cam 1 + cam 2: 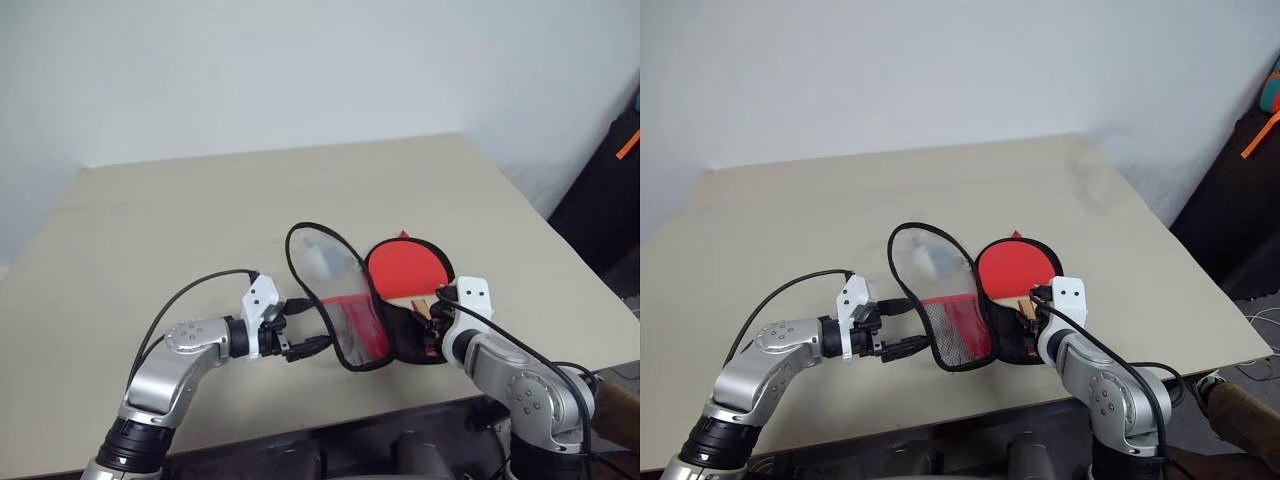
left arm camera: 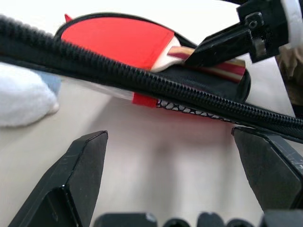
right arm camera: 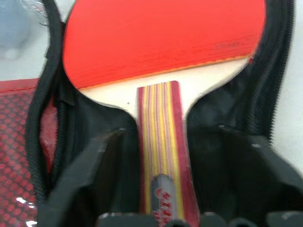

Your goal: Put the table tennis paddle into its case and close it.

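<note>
So the red-faced wooden-handled paddle (image 3: 161, 56) lies in the open black-trimmed red case (image 1: 345, 345); left gripper (image 1: 300, 327) and right gripper (image 3: 163, 142) both gape wide, holding nothing.

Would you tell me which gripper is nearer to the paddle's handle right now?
The right gripper: its open fingers straddle the table tennis paddle's handle inside the case. The left gripper is open too, beside the raised flap's edge on the case's far side from the handle.
</note>
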Available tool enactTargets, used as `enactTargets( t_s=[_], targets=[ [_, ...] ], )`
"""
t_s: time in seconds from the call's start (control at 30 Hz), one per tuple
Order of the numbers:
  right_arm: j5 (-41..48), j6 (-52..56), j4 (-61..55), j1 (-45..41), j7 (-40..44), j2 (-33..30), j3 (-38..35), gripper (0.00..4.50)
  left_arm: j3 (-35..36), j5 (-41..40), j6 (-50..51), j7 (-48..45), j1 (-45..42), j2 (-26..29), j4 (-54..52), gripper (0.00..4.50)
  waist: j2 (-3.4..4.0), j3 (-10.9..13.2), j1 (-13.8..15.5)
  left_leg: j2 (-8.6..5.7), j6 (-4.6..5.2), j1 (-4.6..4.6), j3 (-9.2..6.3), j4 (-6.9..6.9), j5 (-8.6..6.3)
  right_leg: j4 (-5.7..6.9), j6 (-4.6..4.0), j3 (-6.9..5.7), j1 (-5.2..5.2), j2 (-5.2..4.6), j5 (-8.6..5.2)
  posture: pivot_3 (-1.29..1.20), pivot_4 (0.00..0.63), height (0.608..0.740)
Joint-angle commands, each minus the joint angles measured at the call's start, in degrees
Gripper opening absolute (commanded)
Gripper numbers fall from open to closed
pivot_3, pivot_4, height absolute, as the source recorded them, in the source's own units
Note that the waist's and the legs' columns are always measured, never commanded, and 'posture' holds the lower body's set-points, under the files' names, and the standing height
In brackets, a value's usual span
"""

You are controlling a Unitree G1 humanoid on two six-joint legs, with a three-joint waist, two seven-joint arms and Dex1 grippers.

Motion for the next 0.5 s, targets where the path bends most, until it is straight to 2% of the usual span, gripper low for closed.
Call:
enactTargets(
  t_s=[0.03,0.13,0.23,0.3,0.4,0.5],
  targets=[
    [1.8,-1.7,-3.0,-0.3,2.6,0.3,-4.3,4.49,0.9,-1.2,0.7,0.9,-1.4,0.3,-2.8,4.5,-0.01,0.0,0.0,0.0,0.0,0.0,0.0,0.0,0.0,0.0,0.0,0.0,0.01,0.0,0.0,0.0,0.0,0.74],
    [6.2,-3.5,-6.6,-0.2,8.1,-1.8,-9.2,4.49,0.4,-1.2,0.9,1.0,-1.9,-0.2,-2.9,4.5,0.0,0.0,0.1,-0.02,0.0,-0.02,0.0,0.01,0.0,-0.01,0.01,0.0,0.0,-0.02,0.0,0.0,0.0,0.74],
    [15.5,2.9,-4.4,-1.4,17.9,-7.6,-14.9,4.49,-0.6,-1.2,1.0,0.8,-3.0,-1.0,-2.3,4.5,-0.02,0.0,0.0,-0.01,0.0,-0.01,0.0,0.01,0.0,-0.02,0.01,0.0,0.01,-0.01,0.0,0.0,0.0,0.74],
    [16.5,-4.3,-2.5,-2.0,22.2,-10.8,-18.1,4.49,-0.6,-2.2,1.5,1.1,-4.0,-2.4,-2.1,4.5,-0.01,0.0,0.0,-0.01,0.0,0.01,0.01,0.02,0.0,-0.02,0.0,0.0,0.06,0.0,0.0,0.0,0.0,0.74],
    [15.4,-12.8,1.5,-4.6,22.1,-12.1,-22.3,4.49,-0.7,-3.2,2.4,1.7,-5.6,-4.9,-1.3,4.5,-0.03,0.0,0.0,-0.01,0.0,0.02,0.01,0.02,0.0,-0.03,0.01,-0.01,0.08,0.0,-0.01,0.0,0.0,0.74],
    [11.6,-17.5,8.0,-7.9,18.9,-12.4,-21.0,4.49,-1.4,-5.2,5.5,4.0,-9.2,-10.1,1.6,4.5,-0.07,0.0,0.0,-0.02,0.0,0.04,0.03,0.06,0.0,-0.04,0.02,-0.01,0.13,0.0,-0.01,0.0,0.0,0.74]
  ],
)
